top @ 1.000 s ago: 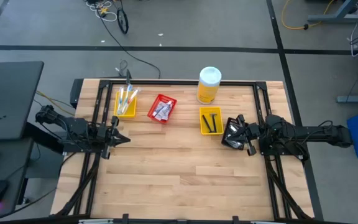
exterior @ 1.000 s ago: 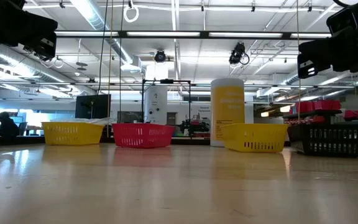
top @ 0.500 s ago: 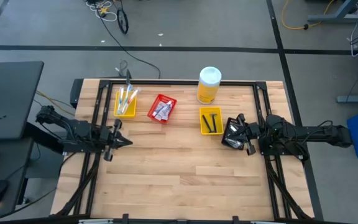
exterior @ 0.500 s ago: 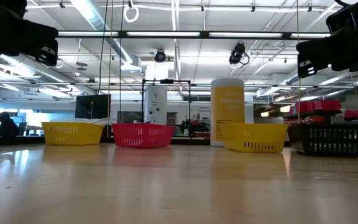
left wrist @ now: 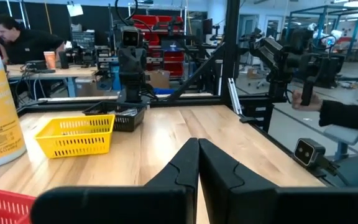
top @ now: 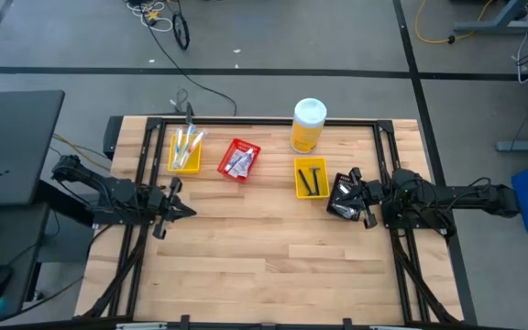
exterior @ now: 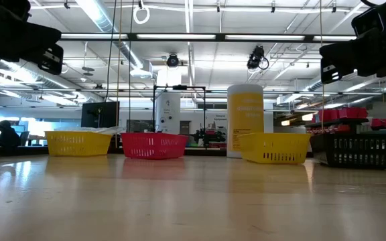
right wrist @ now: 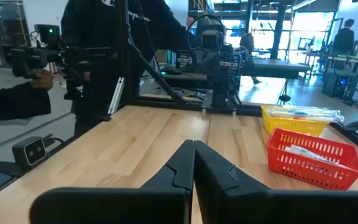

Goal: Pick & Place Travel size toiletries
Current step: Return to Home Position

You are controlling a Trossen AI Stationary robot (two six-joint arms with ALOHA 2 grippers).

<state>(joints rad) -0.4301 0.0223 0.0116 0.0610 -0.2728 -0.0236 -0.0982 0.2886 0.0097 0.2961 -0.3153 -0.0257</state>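
Left gripper (left wrist: 198,144): fingertips pressed together, wrist level. Right gripper (right wrist: 193,146): same closure, wrist level. The two point toward each other.

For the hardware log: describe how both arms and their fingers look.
The left arm and right arm are matte black, built of jointed segments. Each ends in two black angular fingers tapering to a point. No markings show.

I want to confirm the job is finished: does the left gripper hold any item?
No, in the left wrist view the left gripper has its jaws shut together with nothing between them.
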